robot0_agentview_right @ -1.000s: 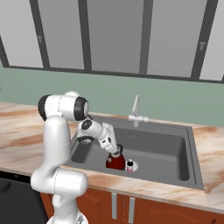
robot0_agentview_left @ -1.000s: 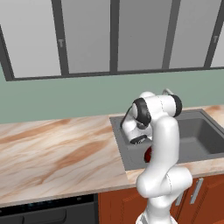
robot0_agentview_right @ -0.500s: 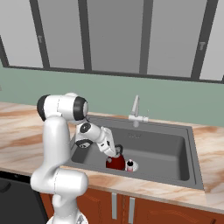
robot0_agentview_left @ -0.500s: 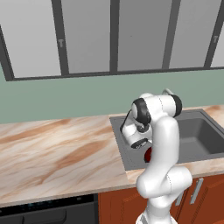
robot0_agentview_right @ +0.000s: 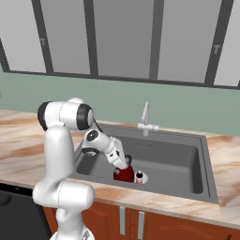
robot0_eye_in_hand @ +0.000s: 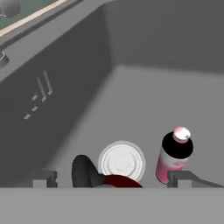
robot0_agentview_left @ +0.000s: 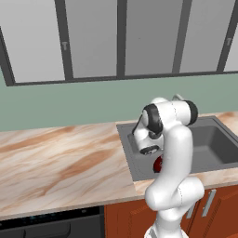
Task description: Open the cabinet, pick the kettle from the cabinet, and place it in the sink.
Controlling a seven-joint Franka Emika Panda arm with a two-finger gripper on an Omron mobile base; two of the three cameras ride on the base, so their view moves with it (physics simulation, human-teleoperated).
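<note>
Hiding kettle (robot0_agentview_right: 123, 174) — arm-blocked, sink (robot0_agentview_right: 187, 164).

The camera looked down into the dark grey sink (robot0_eye_in_hand: 144, 100). A round white drain (robot0_eye_in_hand: 121, 161) sat on the sink floor. Just in front of it was the top of the dark red kettle (robot0_eye_in_hand: 122, 181) with its black handle (robot0_eye_in_hand: 84, 171). A small bottle (robot0_eye_in_hand: 173, 156) with a black band and a pink cap stood upright just beside the drain. The two finger tips (robot0_eye_in_hand: 43, 178) of the gripper (robot0_eye_in_hand: 113, 179) stood wide apart, one on each side of the kettle, not touching it.
</note>
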